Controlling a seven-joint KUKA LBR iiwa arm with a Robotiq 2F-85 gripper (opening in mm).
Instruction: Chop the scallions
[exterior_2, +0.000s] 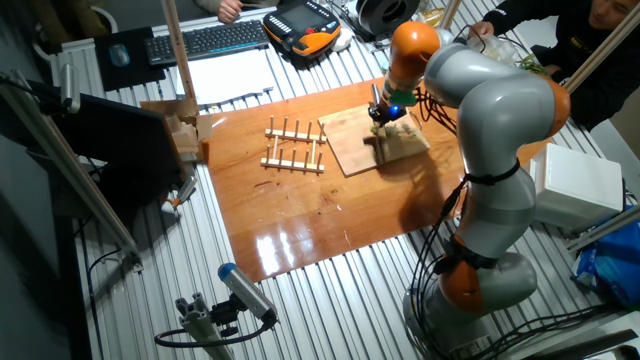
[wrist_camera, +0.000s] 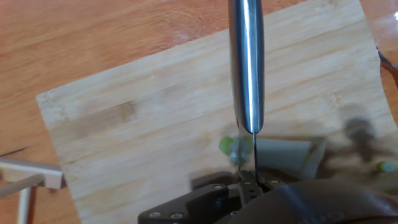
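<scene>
A pale cream scallion stalk piece (wrist_camera: 283, 152) lies on the wooden cutting board (wrist_camera: 155, 118), with a green-tinged bit (wrist_camera: 227, 147) to its left and smaller bits (wrist_camera: 384, 166) to its right. My gripper (wrist_camera: 252, 183) is shut on a knife (wrist_camera: 247, 62). The steel blade points down along the hand view, with its edge over the left end of the stalk piece. In the fixed view the gripper (exterior_2: 381, 118) hangs over the right half of the board (exterior_2: 350, 145). The scallions are too small to make out there.
A wooden slatted rack (exterior_2: 295, 147) lies left of the board on the brown table top; its corner shows in the hand view (wrist_camera: 31, 177). A black monitor stands at the far left. A white box (exterior_2: 580, 185) and a person's arms are at the right.
</scene>
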